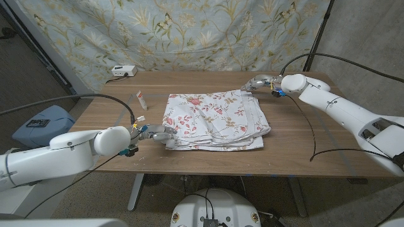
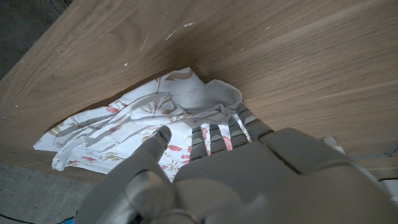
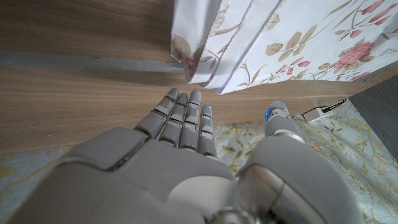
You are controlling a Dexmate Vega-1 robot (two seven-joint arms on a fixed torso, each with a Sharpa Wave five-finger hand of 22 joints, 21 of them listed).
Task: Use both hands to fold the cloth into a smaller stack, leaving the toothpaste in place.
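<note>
Between the two hands, spread on the table (image 1: 297,135), the cloth (image 1: 214,120) is seen already doubled into a loose, rumpled stack of flowered layers, with its long axis judged to run roughly from one hand toward the other. At its near corner on the robot's left, the left hand (image 1: 161,133) is met: in the left wrist view its fingers (image 2: 214,134) are laid side by side on the fabric and the thumb is set against a fold, but whether the fabric is truly pinched cannot be told. At the opposite far corner, the right hand (image 1: 260,81) is found with its fingers (image 3: 186,118) extended and held apart from the thumb, nothing being gripped; the cloth's hem hangs just ahead of the fingertips, near but apart from them. The coming fold is judged to turn on that small gap, since the right hand must first close on the corner ahead of it. Beyond the left fingers, off the cloth's far left edge, the toothpaste (image 1: 142,101) lies apart from the fabric and is not in the way. A small white box (image 1: 124,71) sits farther off at the table's back edge.
</note>
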